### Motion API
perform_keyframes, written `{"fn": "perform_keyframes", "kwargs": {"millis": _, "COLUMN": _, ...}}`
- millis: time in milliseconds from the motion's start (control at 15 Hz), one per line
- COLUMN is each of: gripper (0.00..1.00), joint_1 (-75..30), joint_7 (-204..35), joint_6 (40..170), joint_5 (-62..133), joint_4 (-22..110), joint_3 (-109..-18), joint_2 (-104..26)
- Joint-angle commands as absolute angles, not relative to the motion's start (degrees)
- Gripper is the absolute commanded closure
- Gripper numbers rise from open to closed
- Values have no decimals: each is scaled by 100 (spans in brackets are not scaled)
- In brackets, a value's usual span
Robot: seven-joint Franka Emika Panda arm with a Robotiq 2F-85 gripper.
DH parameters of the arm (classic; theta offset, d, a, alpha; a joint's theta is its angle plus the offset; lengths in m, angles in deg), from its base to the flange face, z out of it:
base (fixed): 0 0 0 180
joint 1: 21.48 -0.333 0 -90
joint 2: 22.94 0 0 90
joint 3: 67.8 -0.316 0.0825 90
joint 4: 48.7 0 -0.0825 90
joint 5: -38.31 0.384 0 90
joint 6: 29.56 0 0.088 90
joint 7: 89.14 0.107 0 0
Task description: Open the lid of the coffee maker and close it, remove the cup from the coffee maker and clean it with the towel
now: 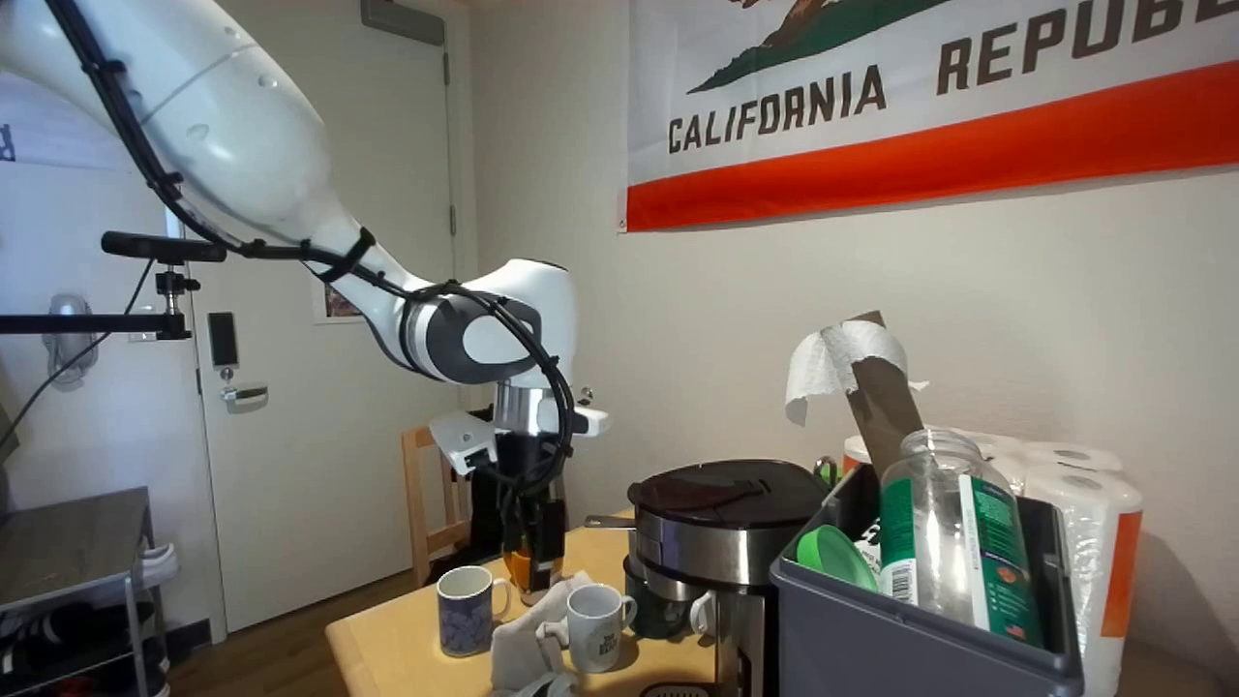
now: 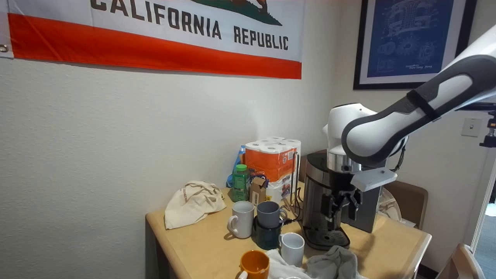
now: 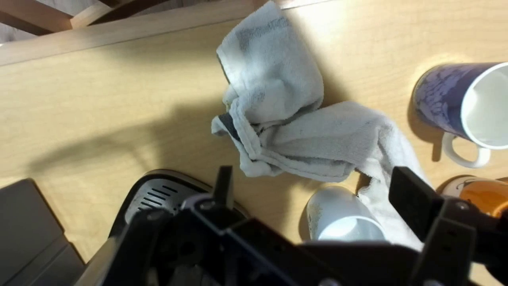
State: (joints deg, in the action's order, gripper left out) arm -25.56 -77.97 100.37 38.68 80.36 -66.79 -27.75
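My gripper (image 3: 315, 190) stands open above the table, nothing held, its black fingers (image 3: 410, 196) wide apart. In an exterior view the gripper (image 2: 341, 211) hangs beside the coffee maker (image 2: 314, 201), over its drip tray (image 2: 328, 237). The lid (image 1: 738, 489) lies flat on the machine's top. The cup (image 2: 270, 212), dark grey, appears stacked on a dark vessel (image 2: 267, 237) beside the machine; the wrist view does not show it. Crumpled in whitish-grey folds, the towel (image 3: 289, 131) lies loose on the table in front of the tray (image 3: 158, 194).
A white cup (image 3: 337, 214) stands by the towel, seen between my fingers. Nearby are a blue patterned mug (image 3: 444, 99) and an orange mug (image 2: 254, 265). Another white mug (image 2: 243, 219) stands farther back. A grey bin (image 1: 920, 620) sits against the machine.
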Motion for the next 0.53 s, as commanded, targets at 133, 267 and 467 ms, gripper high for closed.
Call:
{"fn": "perform_keyframes", "kwargs": {"millis": 133, "gripper": 0, "joint_1": -2432, "joint_7": -7995, "joint_6": 9483, "joint_5": 4090, "joint_4": 7924, "joint_3": -6755, "joint_2": -2285}}
{"fn": "perform_keyframes", "kwargs": {"millis": 267, "gripper": 0, "joint_1": -2427, "joint_7": -7991, "joint_6": 9454, "joint_5": 4096, "joint_4": 7937, "joint_3": -6758, "joint_2": -2196}}
{"fn": "perform_keyframes", "kwargs": {"millis": 467, "gripper": 0, "joint_1": -2425, "joint_7": -7948, "joint_6": 9450, "joint_5": 4069, "joint_4": 7955, "joint_3": -6764, "joint_2": -2129}}
